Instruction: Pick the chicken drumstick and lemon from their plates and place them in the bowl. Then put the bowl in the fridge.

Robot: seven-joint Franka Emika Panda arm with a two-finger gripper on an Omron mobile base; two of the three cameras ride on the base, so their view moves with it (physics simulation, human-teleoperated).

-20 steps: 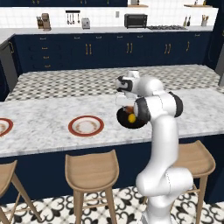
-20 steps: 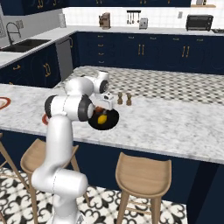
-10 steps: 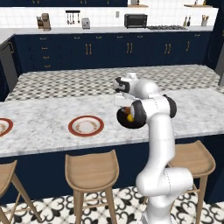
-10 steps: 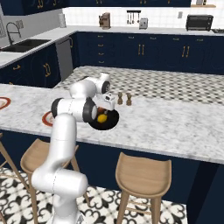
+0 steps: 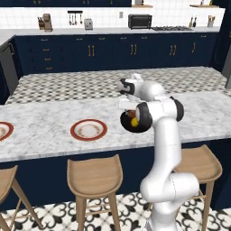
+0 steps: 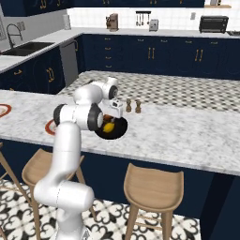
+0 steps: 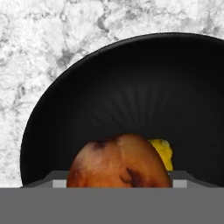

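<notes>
The black bowl (image 5: 127,125) (image 6: 117,132) (image 7: 131,87) rests on the marble island counter near its front edge. The yellow lemon (image 5: 134,122) (image 6: 108,127) (image 7: 162,152) lies inside it. My gripper (image 5: 128,109) (image 6: 111,117) (image 7: 118,180) points down into the bowl and is shut on the chicken drumstick (image 5: 130,113) (image 6: 107,118) (image 7: 118,162). The reddish-brown bulb sits between the fingers, right beside the lemon. Two red-rimmed plates (image 5: 89,129) (image 5: 3,130) lie bare to the left. A grey sliver (image 5: 228,63) at the far right edge may be the fridge; I cannot tell.
Salt and pepper shakers (image 6: 132,105) stand just behind the bowl. Wooden stools (image 5: 94,173) (image 6: 152,183) line the island's front. Navy cabinets, a toaster oven (image 5: 140,20) and a sink (image 6: 21,47) run along the back walls.
The arm has bent a little more over the bowl, and the hand has shifted slightly left with the drumstick still in it. The bowl has stayed put, but the lemon has shifted slightly.
</notes>
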